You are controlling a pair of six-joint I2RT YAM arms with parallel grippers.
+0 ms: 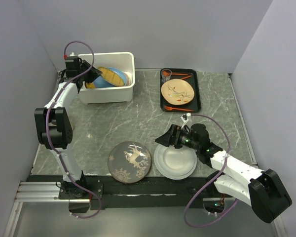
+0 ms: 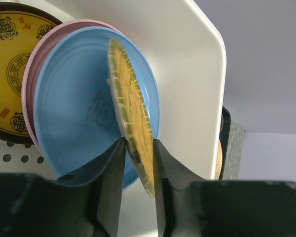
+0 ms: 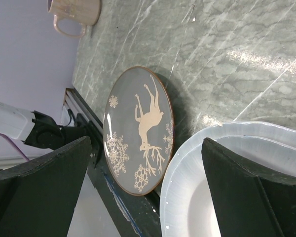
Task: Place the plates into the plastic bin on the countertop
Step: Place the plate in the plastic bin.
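Note:
The white plastic bin (image 1: 106, 94) stands at the back left of the countertop (image 1: 138, 121). My left gripper (image 1: 92, 76) is inside it, opening around the rim of a yellow-and-green plate (image 2: 130, 98) standing on edge. In the left wrist view it stands against a blue plate (image 2: 79, 113), with a pink plate (image 2: 32, 84) and a gold-patterned brown plate (image 2: 10, 59) behind. My right gripper (image 1: 164, 138) is open, low over the left edge of a white plate (image 1: 180, 165). The dark deer plate (image 1: 129, 162) lies left of it. The right wrist view shows my right gripper (image 3: 145, 148), the deer plate (image 3: 138, 128) and the white plate (image 3: 197, 197).
A flat black tray (image 1: 197, 91) at the back right holds the peach flower plate (image 1: 177, 90) and orange cutlery (image 1: 180, 107). A beige mug (image 3: 74, 12) stands at the left of the countertop. Both near plates lie close to the table's front edge (image 1: 153, 183).

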